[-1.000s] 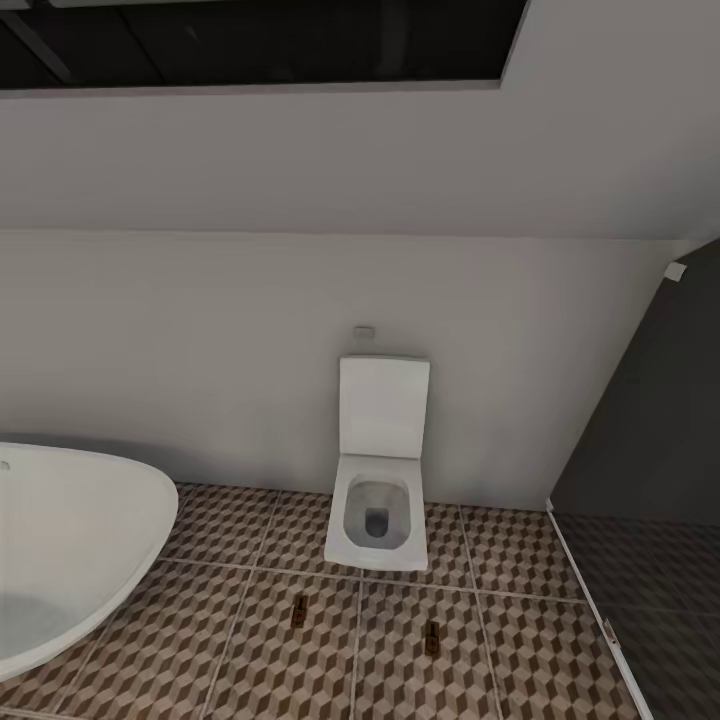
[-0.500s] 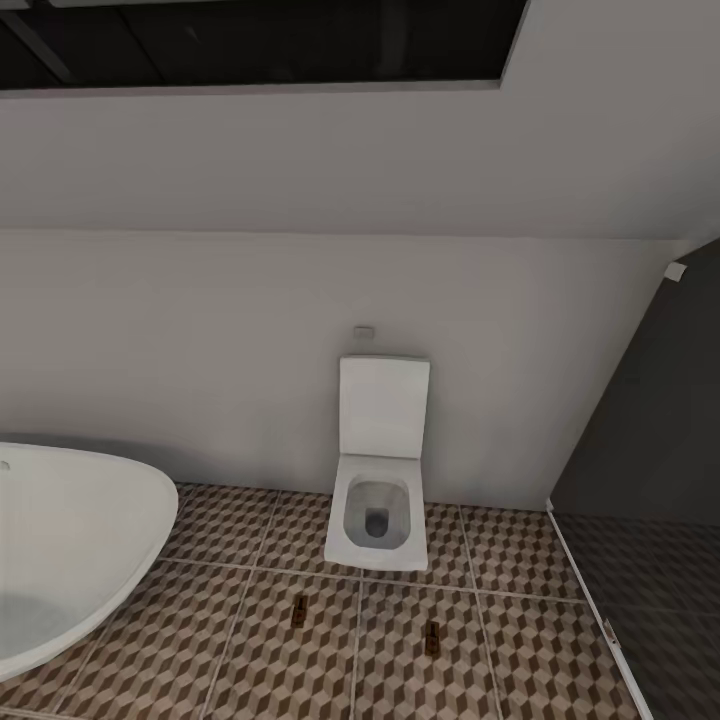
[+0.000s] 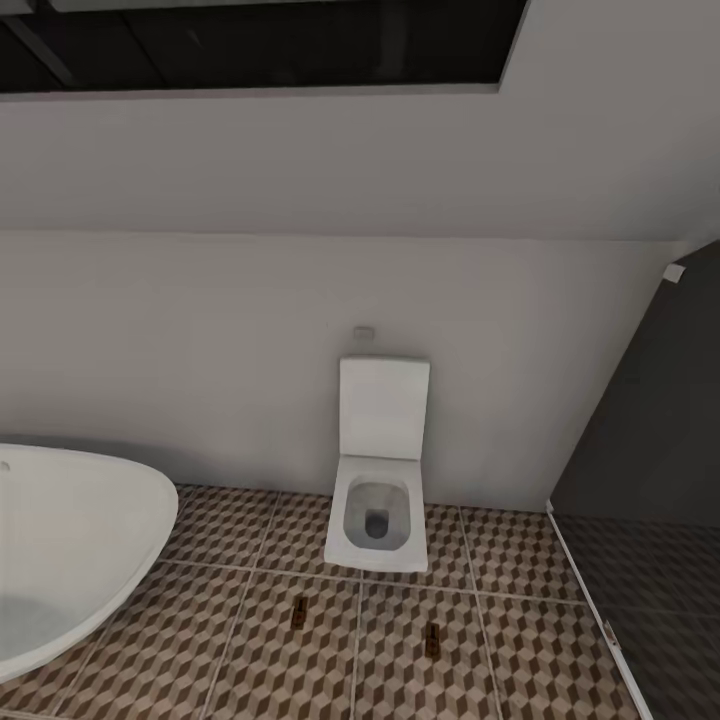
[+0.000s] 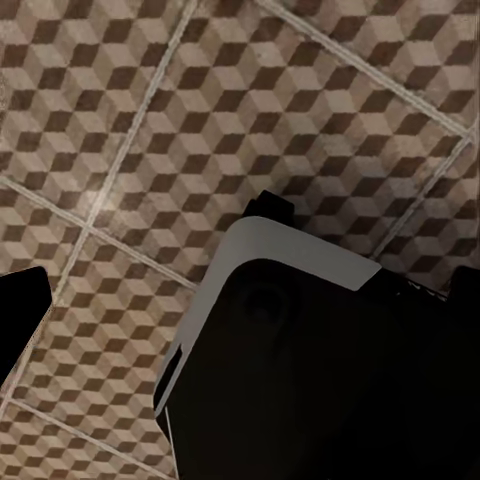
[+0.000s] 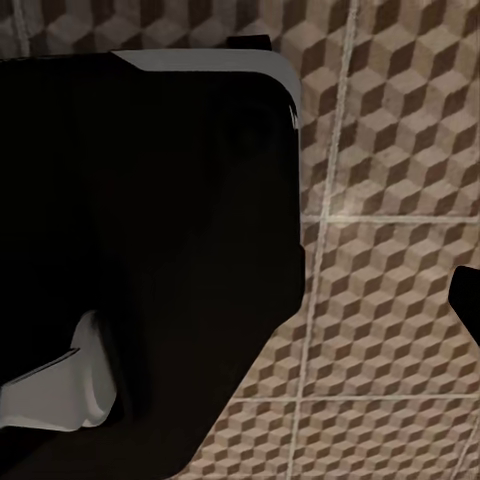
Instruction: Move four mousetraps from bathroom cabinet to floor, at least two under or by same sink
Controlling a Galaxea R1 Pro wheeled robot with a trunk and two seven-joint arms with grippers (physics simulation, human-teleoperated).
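Looking from the head camera down at the far side of a bathroom. Facing a white toilet (image 3: 376,520) with its lid up, set against a pale wall (image 3: 200,350). Catching the rounded end of a white tub (image 3: 70,540) at near left and a dark grey walled-off corner (image 3: 650,450) at right.

Seeing two mousetraps lying flat on the cube-patterned floor (image 3: 200,640) just in front of the toilet: one (image 3: 298,612) toward the left, the other (image 3: 432,637) toward the right, well apart from each other and from the tub. Too small to make out their metal parts.

Looking from the left wrist straight down at tiles (image 4: 150,120) and the robot's dark, white-edged body (image 4: 320,380), with a black tip (image 4: 20,310) at the frame edge, possibly a finger of the left tool. Looking from the right wrist at more tiles (image 5: 390,300), the same dark body (image 5: 150,250) and a like black tip (image 5: 468,300), possibly of the right tool. Not being able to tell whether either tool is wide, narrow or holding anything.

Judging the step in hand: probably travelling or surveying between placements, with two traps seemingly already down on the floor. Judging the next move: likely turning the base toward the cabinet for the remaining traps, then setting them on this same tiled floor. Also checking whether two traps are lying under or right beside the sink, and shifting a pair there if not.
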